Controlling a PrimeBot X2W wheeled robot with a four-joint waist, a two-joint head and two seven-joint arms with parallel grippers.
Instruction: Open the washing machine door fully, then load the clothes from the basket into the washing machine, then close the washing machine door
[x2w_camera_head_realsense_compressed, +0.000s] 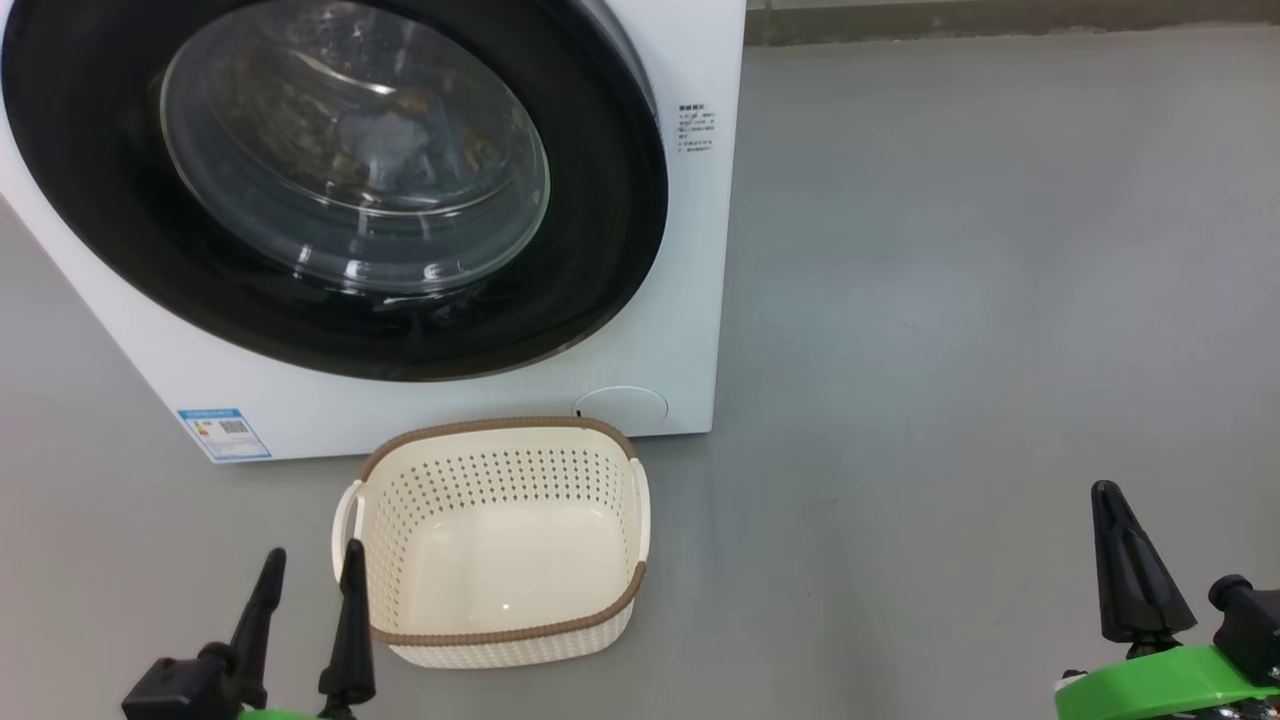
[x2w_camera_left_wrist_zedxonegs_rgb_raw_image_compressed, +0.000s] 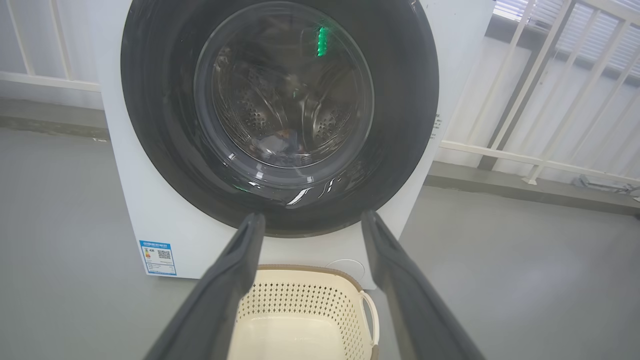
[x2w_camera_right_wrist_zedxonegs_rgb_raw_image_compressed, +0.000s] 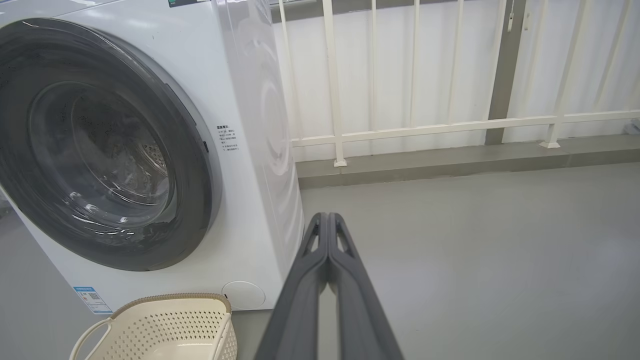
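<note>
The washing machine (x2w_camera_head_realsense_compressed: 690, 330) stands on the grey floor (x2w_camera_head_realsense_compressed: 950, 300), its white front facing the robot, and the washing machine door (x2w_camera_head_realsense_compressed: 610, 200) sits shut against it, black rim flush with the panel. Through the glass bowl the clothes (x2w_camera_head_realsense_compressed: 400, 135) lie in the steel drum as a blurred heap of pale blue and orange. The basket (x2w_camera_head_realsense_compressed: 500, 428) rests on the floor just in front of the machine, below the door, its bare cream bottom showing. The left end effector (x2w_camera_head_realsense_compressed: 313, 552) is released, fingers spread apart, one fingertip beside the basket's near white handle. The right end effector (x2w_camera_head_realsense_compressed: 1106, 492) is clenched on nothing, fingers pressed together, well apart from the basket over bare floor. A blue label sticker (x2w_camera_head_realsense_compressed: 224, 433) marks the machine's lower corner.
</note>
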